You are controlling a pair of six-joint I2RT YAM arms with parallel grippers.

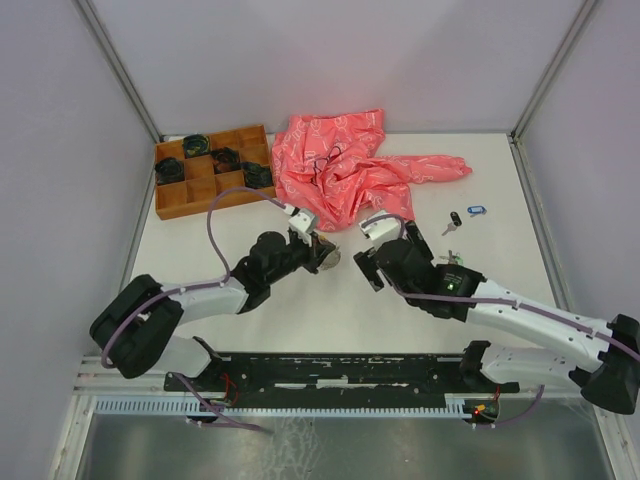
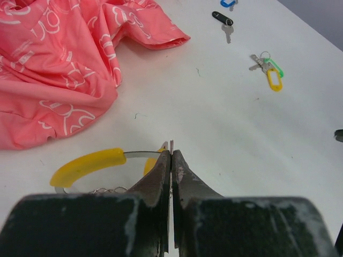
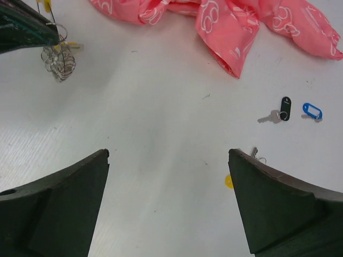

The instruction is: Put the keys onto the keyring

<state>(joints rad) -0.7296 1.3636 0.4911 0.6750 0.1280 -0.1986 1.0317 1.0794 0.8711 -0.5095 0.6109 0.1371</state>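
My right tool (image 3: 169, 152) hung wide open over the bench (image 3: 161, 123), holding nothing. My left tool (image 2: 171, 152) was pinched shut on the keyring (image 2: 88, 163), which sat just left of the right tool and a little farther off. All the loose keys lay to the right. A yellow-and-green tagged pair (image 2: 270, 69) lay close against my right tool's right side, half hidden by it. The black-tagged key (image 3: 278, 112) and the blue tag (image 3: 312, 111) were farther right and farther back. The black one lay crosswise, blade toward my tool and tag away. The right arm was much the nearer to every key. I judged the reach would go rightward, away from the ring.
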